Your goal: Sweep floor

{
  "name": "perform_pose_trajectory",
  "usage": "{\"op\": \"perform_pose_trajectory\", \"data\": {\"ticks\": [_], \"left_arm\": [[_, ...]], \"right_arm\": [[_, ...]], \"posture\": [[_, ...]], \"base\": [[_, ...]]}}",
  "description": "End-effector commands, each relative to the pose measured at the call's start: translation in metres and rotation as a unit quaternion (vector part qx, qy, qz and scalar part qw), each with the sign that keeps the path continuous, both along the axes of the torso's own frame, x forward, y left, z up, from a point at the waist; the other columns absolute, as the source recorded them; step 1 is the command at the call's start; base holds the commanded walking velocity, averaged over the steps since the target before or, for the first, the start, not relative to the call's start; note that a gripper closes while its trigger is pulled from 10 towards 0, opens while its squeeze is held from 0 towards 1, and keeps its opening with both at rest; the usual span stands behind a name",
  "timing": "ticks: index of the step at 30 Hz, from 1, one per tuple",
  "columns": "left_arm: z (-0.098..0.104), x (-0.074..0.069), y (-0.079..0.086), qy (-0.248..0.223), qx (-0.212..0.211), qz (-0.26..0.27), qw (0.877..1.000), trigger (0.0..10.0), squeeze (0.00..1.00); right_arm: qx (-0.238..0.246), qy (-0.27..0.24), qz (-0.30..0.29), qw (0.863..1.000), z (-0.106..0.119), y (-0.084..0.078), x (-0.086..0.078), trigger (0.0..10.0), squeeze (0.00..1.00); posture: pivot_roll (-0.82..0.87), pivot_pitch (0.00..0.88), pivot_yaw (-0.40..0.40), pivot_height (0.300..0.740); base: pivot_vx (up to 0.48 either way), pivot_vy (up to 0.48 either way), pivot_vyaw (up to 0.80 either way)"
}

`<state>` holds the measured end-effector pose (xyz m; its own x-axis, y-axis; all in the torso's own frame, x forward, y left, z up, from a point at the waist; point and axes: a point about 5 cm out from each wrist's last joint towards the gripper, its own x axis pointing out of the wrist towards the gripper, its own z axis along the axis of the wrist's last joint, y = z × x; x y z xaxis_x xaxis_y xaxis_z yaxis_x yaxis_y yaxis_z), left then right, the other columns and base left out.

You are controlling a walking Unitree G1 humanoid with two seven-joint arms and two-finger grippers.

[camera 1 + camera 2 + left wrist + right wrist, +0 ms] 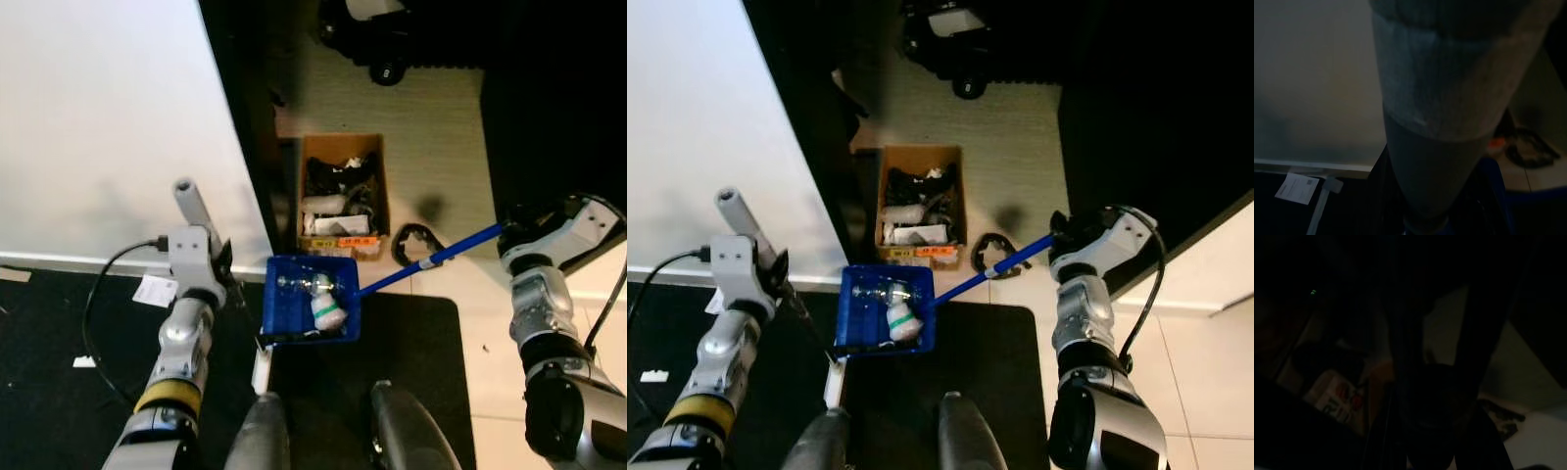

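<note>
While my right end effector (1068, 235) clamps the blue handle (1004, 262), the dustpan (312, 311) hangs level beside the cardboard box (341, 194), keeping the bottle (328, 308) aboard; left end effector (220, 264) grips the broom handle (191, 204) upright, clear.

Tiled floor (441, 137), cardboard box (341, 196), black mat (411, 372)

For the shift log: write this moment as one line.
phase: carrying loaded dustpan | right gripper: holds blue dustpan handle | dustpan: holds swept litter | left gripper: grips broom handle | ahead: cardboard box
</note>
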<state>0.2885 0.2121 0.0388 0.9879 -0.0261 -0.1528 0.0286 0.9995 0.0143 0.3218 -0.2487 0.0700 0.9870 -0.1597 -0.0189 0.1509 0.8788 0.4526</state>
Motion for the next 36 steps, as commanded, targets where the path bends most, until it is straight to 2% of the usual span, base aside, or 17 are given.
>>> {"op": "perform_pose_trajectory", "data": {"ticks": [1,17,22,36], "left_arm": [[0.0003,-0.0022,0.0069,-0.002,0.008,0.009,1.0,10.0,0.0],[-0.0003,-0.0023,0.0093,-0.001,0.007,0.019,1.0,10.0,0.0],[-0.0039,-0.0027,0.0095,0.013,0.0,0.031,0.999,10.0,0.0],[-0.0038,-0.0026,0.0104,0.013,0.004,0.038,0.999,10.0,0.0]], "right_arm": [[0.009,-0.013,0.012,1.0,0.0041,0.0068,0.0042,10.0,0.0],[0.019,-0.021,0.017,0.999,0.0084,0.0085,0.008,10.0,0.0],[0.017,-0.021,0.016,1.0,0.0085,0.0083,0.0079,10.0,0.0],[0.018,-0.021,0.023,0.999,0.0089,0.0119,0.009,10.0,0.0]], "posture": [[0.01,0.075,0.001,0.74],[0.0,0.066,-0.004,0.74],[0.0,0.067,-0.002,0.74],[0.01,0.077,-0.004,0.74]], "base": [[0.0,0.0,0.8],[0.0,-0.476,0.74],[0.0,0.0,0.0],[0.0,0.0,0.0]]}}
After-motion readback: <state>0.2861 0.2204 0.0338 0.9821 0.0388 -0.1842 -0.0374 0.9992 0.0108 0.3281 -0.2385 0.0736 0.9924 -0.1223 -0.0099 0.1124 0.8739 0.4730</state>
